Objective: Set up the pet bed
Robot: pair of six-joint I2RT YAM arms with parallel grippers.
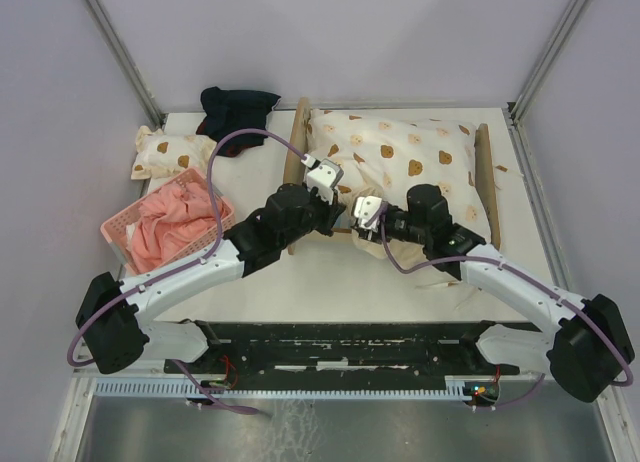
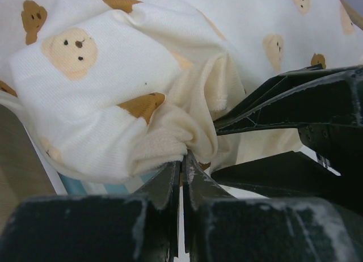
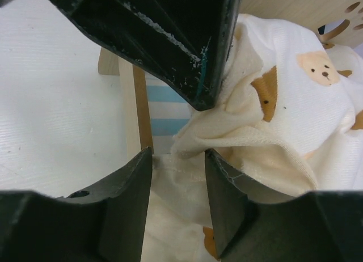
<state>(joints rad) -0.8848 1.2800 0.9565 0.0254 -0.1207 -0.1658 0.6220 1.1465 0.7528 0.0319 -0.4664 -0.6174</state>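
Note:
The pet bed [image 1: 298, 142] stands at the back of the table, a light plywood frame with its striped mattress [image 3: 164, 106] showing at the near side rail [image 3: 139, 103]. A cream bear-print quilt [image 1: 410, 157] lies over it. My left gripper [image 1: 342, 218] [image 2: 182, 157] is shut on a bunched fold of the quilt [image 2: 164, 131] at the bed's near edge. Just to its right my right gripper [image 1: 358, 230] [image 3: 178, 154] stands open, with loose quilt edge [image 3: 181, 188] lying between its fingers, not pinched.
A pink basket [image 1: 118, 227] holding pink cloth sits at the left. Behind it lie a small bear-print pillow [image 1: 170, 154] and a dark cloth [image 1: 238, 107]. Both arms meet close together at the bed's near rail. Grey walls enclose the table.

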